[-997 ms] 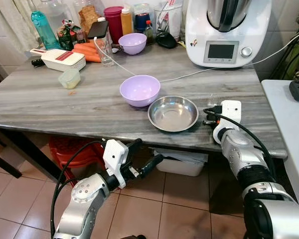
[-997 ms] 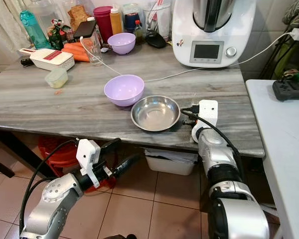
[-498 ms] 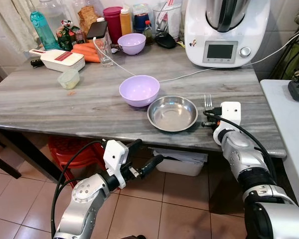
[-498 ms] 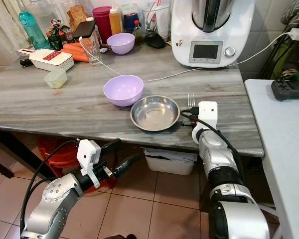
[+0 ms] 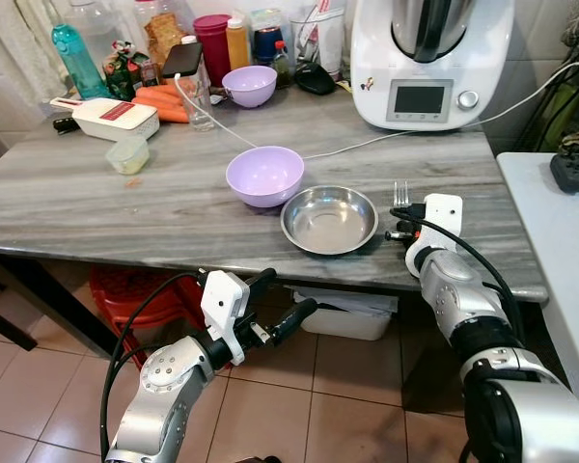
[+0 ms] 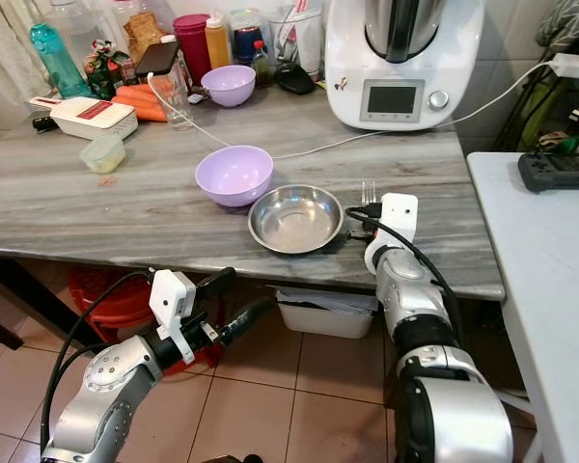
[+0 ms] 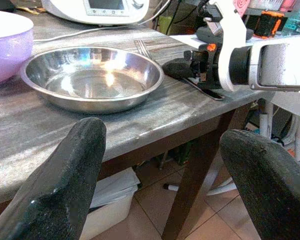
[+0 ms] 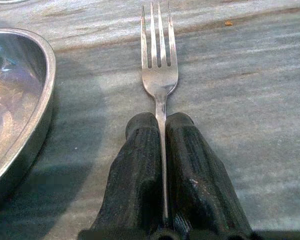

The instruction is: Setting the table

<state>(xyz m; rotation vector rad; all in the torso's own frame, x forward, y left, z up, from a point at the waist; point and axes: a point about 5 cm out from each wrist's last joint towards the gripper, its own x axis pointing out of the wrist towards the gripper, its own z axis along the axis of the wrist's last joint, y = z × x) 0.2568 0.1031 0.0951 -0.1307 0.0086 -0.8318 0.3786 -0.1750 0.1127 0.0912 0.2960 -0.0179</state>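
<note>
Behind the place setting, your surface was crowded: a white kitchen machine stood at the back right, and its white cable ran across the marble just behind the lilac bowl. A second lilac bowl, carrots, a teal bottle, a white slicer and a small tub filled the back left.

Your right tool rested low on the surface just right of the steel dish, its two fingers pinched narrow on the fork, the handle clamped between them. The tines pointed toward the back, flat along the marble, close beside the dish rim but not touching it. The dish sat touching or nearly touching the lilac bowl at its left.

Your left tool hung just in front of the front edge, over the tiled floor, fingers spread wide and holding nothing.

Open marble lay to the right of the fork up to the surface's right edge, and along the front left. A white counter stood just beyond that right edge. A red stool and a white bin sat underneath.
</note>
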